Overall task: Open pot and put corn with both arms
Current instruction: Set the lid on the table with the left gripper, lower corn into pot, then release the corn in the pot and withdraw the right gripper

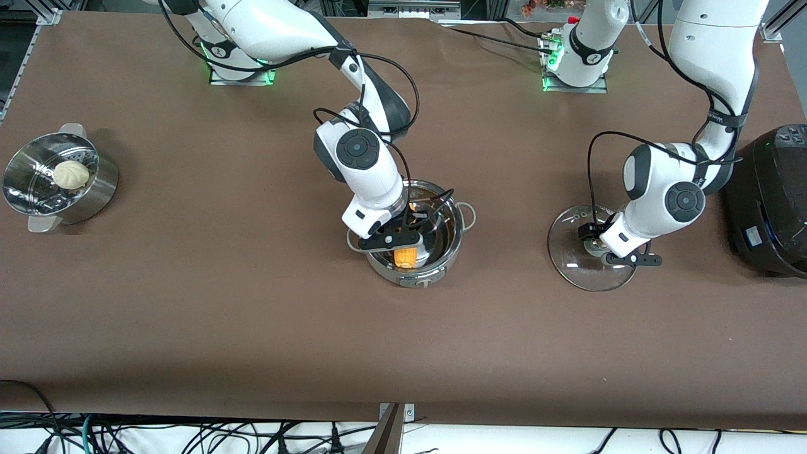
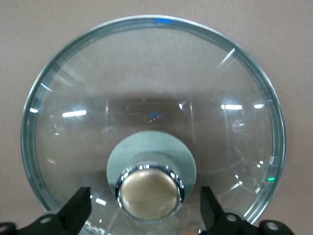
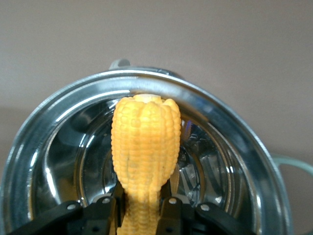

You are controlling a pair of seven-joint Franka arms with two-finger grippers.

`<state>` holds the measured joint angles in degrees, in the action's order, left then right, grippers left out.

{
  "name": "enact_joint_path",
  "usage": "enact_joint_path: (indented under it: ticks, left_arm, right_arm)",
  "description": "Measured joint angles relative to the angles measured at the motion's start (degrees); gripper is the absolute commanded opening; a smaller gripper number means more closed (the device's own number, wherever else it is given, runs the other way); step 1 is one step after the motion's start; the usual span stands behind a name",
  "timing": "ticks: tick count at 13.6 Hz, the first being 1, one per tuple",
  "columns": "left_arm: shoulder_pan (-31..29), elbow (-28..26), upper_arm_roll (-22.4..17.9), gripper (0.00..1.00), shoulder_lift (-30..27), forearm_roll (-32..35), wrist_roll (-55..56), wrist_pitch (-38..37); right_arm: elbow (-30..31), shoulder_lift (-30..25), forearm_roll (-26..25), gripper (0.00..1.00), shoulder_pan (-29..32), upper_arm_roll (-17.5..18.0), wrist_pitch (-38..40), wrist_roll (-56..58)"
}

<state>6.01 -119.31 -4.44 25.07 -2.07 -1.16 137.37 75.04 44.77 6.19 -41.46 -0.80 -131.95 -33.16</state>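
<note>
The steel pot (image 1: 435,268) stands open in the middle of the table. My right gripper (image 1: 403,243) is shut on the yellow corn cob (image 1: 405,256) and holds it over the pot's inside. In the right wrist view the fingers (image 3: 115,208) clamp the cob's narrow end (image 3: 144,152), and the cob's thick end points toward the pot's rim (image 3: 161,88). The glass lid (image 1: 570,265) lies flat on the table toward the left arm's end. My left gripper (image 1: 596,249) is open, its fingers (image 2: 78,210) standing apart on either side of the brass-coloured knob (image 2: 149,193).
A perforated steamer bowl (image 1: 94,195) with a white bun (image 1: 70,174) sits at the right arm's end of the table. A large black cooker (image 1: 772,195) stands at the left arm's end, close beside the left arm's wrist.
</note>
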Motion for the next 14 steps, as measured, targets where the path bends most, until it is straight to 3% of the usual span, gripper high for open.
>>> enact_joint_path:
  ticks: [1,5,9,11,14]
  left_arm:
    - [-0.02,-0.97,-0.01,1.00,-1.40,0.00,0.00,-0.15]
    - [-0.41,-2.05,-0.15,1.00,-12.50,0.00,0.00,-2.16]
    - [-1.82,-0.35,-0.28,1.00,-25.38,2.27,0.00,-16.52]
    - [-1.93,7.00,-0.69,1.00,-28.65,2.79,0.00,-29.40]
    - [-2.15,21.24,-2.44,1.00,-29.67,3.10,-0.03,-45.79]
  right_arm:
    - [0.00,0.36,0.00,0.99,-0.16,0.00,-0.24,-0.08]
    - [-0.09,0.76,-0.01,1.00,-0.41,0.00,-0.40,-0.28]
    - [-1.52,0.30,-0.13,1.00,-0.68,-0.30,0.64,-0.25]
    - [-2.57,-1.92,-0.24,1.00,-0.68,-1.85,6.16,0.68]
    - [-3.24,-8.58,-0.22,1.00,-0.54,-7.00,19.10,8.19]
